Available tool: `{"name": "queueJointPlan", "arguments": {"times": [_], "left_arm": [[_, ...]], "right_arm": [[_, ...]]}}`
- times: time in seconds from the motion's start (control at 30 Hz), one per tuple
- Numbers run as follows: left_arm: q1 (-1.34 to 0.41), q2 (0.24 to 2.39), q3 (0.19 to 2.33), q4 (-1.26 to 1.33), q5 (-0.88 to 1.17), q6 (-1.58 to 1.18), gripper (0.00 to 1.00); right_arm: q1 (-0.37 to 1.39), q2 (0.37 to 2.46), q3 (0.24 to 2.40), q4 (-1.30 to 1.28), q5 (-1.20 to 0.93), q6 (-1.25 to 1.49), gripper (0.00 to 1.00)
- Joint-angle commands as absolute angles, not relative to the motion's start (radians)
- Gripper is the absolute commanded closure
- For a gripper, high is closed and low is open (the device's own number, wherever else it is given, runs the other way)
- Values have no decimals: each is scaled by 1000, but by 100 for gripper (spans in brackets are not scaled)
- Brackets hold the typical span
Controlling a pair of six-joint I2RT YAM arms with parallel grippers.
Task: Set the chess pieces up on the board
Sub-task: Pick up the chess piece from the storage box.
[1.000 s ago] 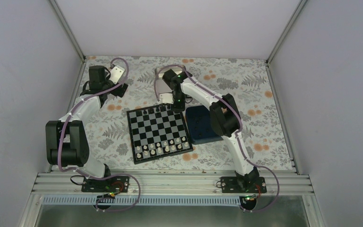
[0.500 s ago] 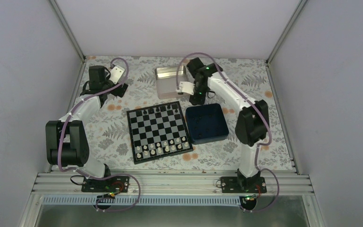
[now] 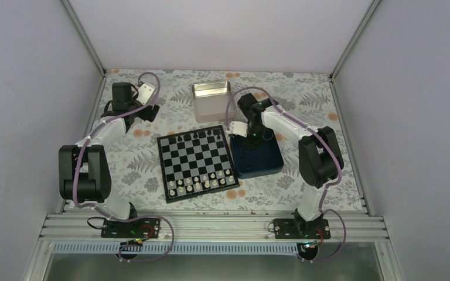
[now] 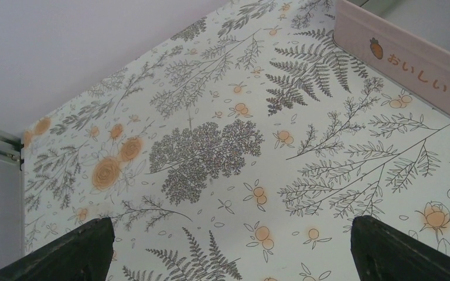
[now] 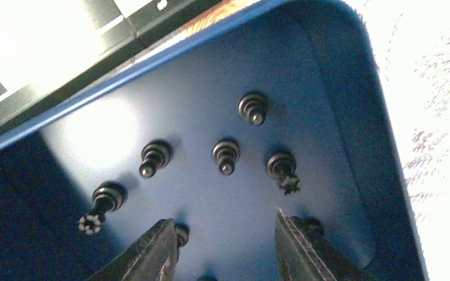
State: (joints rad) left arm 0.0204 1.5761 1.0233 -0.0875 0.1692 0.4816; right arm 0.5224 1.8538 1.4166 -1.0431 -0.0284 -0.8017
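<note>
- Board: small square chessboard with black and silvery-grey checks and a thin black border (image 3: 195,163), lying flat on the table between the two arms, slightly turned.
- Black chess pieces, lot one: tiny black chessmen (image 3: 196,136) standing in a row along the board's far edge. They are too small in the top view to count.
- Black chess pieces, lot two: at least five more black chessmen (image 5: 227,155) standing upright and apart on the floor of the box. Others are half hidden behind the right fingers.
- Cream-white chessmen (image 3: 202,182): filling the two rows on the board's near edge.
- Navy blue square box (image 3: 263,163): open-topped, just beside the board's right edge. Its rounded wall (image 5: 381,146) shows in the right wrist view.
- Shiny metal tin (image 3: 211,100): rectangular, beyond the board toward the far side, apart from it.
- Right gripper (image 5: 225,246): pointing down into the far-left part of the box, above its floor. The jaws are spread with nothing between them, and a chessman sits close to each finger.
- Left gripper (image 4: 234,252): at the far-left of the table, well away from the board. The jaws are spread wide, with only cloth between them.
- Floral tablecloth (image 4: 211,152): pale, printed with grey ferns and orange blossoms.
- Pale pink panel (image 4: 410,70): printed with a carrot and Japanese lettering, at the upper right of the left wrist view.
</note>
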Motion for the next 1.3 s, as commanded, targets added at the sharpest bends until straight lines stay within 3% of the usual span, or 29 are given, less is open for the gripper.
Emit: {"name": "queueJointPlan", "arguments": {"times": [0.0,0.4,0.87,1.27], "left_arm": [[21,1569,1044,-78,175,467,0],[20,1575,1040,-77,175,463,0],[20,1582,1036,-72,173,468,0],[21,1584,1036,-75,169,468,0]], "right_arm": [[526,1879,1400,-938,-76,-799,55],[526,1932,1403,-914,-89,-800,56],[526,1976,1398,-948,-125,-801,72],[519,1997,1386,-934,-114,-802,76]]}}
